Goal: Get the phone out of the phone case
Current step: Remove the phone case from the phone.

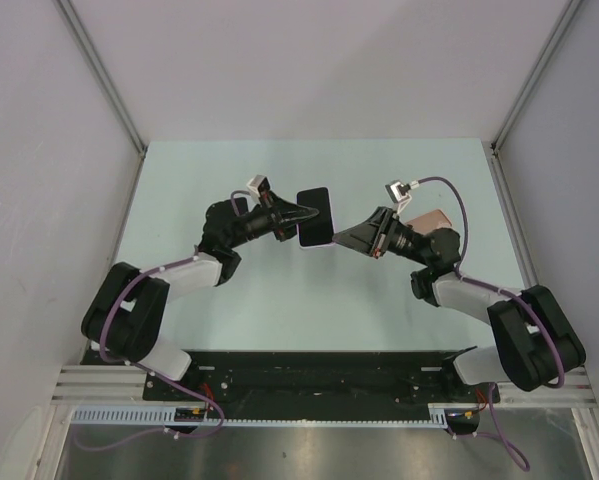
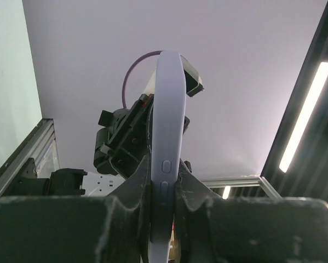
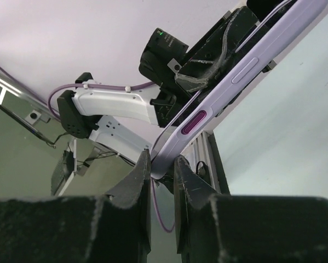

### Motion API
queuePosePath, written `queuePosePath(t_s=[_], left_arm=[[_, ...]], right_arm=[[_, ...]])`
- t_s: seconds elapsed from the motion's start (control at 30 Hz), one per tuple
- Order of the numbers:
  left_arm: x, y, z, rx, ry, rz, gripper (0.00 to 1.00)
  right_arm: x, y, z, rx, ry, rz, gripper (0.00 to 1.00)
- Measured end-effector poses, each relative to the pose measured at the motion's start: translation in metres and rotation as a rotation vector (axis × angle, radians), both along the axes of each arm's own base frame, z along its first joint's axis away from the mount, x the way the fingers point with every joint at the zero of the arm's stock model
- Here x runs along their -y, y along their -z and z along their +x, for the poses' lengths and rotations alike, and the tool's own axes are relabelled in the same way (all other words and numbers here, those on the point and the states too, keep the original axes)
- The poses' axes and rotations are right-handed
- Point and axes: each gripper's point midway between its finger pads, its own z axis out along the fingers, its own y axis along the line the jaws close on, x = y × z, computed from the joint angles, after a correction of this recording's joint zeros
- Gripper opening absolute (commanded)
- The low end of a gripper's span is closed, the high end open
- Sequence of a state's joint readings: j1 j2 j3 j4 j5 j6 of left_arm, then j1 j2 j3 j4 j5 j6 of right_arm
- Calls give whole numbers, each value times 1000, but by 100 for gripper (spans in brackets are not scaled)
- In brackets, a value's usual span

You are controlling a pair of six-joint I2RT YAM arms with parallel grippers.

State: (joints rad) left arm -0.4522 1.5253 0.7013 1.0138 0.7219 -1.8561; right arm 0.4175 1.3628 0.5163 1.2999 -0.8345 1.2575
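Left pincer (image 2: 164,189) is narrow, clamped across the phone case (image 2: 169,98) edge at the side buttons. Right pincer (image 3: 162,164) is narrow too, nipping the case's lower corner. The phone (image 1: 314,217) sits in the case, held between both pincers above the counter (image 1: 229,170). Plan: left holds firm, right peels the corner lip slowly, no twisting.

phone case (image 3: 218,96): end cut off top-right | tan object (image 1: 437,216): half hidden
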Motion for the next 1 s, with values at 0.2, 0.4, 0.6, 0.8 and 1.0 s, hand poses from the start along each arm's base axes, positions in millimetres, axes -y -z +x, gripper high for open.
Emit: queuePosePath(t_s=[0.2, 0.4, 0.6, 0.8, 1.0], left_arm=[[-1, 2, 0, -11, -8, 20, 0], [-3, 1, 1, 2, -18, 23, 0], [-5, -7, 0, 31, -26, 13, 0], [-5, -4, 5, 13, -50, 20, 0], [-4, -2, 7, -35, -57, 17, 0]], right_arm=[[-3, 3, -1, 122, 9, -28, 0], [-9, 2, -5, 282, 80, -119, 0], [-13, -1, -10, 386, 105, -173, 0], [-17, 4, -8, 398, 94, -177, 0], [-28, 18, -12, 415, 76, -219, 0]])
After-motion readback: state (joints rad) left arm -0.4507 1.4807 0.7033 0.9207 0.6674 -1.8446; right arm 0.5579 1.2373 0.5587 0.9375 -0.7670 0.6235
